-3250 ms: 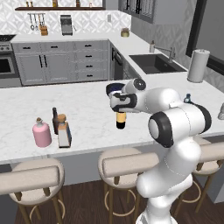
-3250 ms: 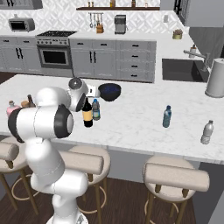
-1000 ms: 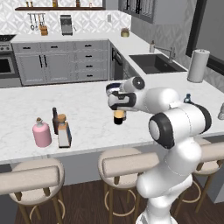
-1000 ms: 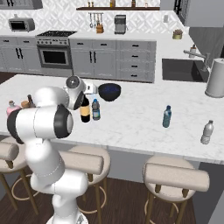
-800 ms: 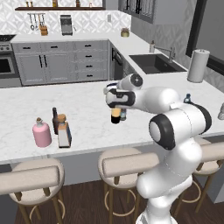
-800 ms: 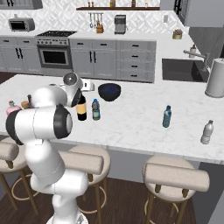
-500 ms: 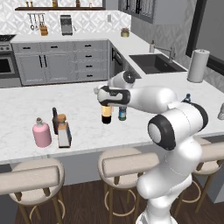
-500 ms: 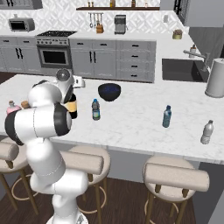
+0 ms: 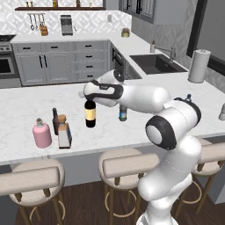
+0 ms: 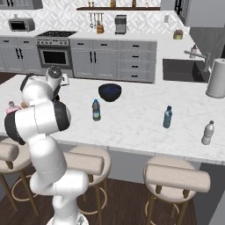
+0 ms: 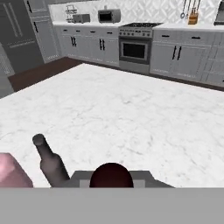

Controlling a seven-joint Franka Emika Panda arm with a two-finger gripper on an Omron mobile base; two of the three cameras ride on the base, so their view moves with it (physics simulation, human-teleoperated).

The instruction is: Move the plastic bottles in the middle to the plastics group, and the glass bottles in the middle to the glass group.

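A grey-cabinet kitchen surrounds a long white marble island counter (image 9: pixel 26 99), with stools tucked under its near edge. The white arm reaches out over the counter to its left, and the gripper (image 9: pixel 90 97) is clamped on the neck of the dark wine bottle (image 9: pixel 90 115) with the orange-yellow label — held upright, just right of the glass group; whether its base touches the marble cannot be told. In the hand view the bottle's dark top (image 11: pixel 111 175) sits right at the fingertips.

The glass group stands near the counter's front edge: the squat pink bottle (image 9: pixel 42 134), the slim dark brown bottle (image 9: pixel 55 121) behind, and the squarish pale bottle with cork stopper (image 9: pixel 64 133) just beside them.

A dark bowl (image 10: pixel 110 92) rests mid-counter. Near it stands a small bottle with a label (image 10: pixel 96 110); further right are the see-through blue water bottle (image 10: pixel 167 117) and a clear bottle (image 10: pixel 207 133) — all well apart.
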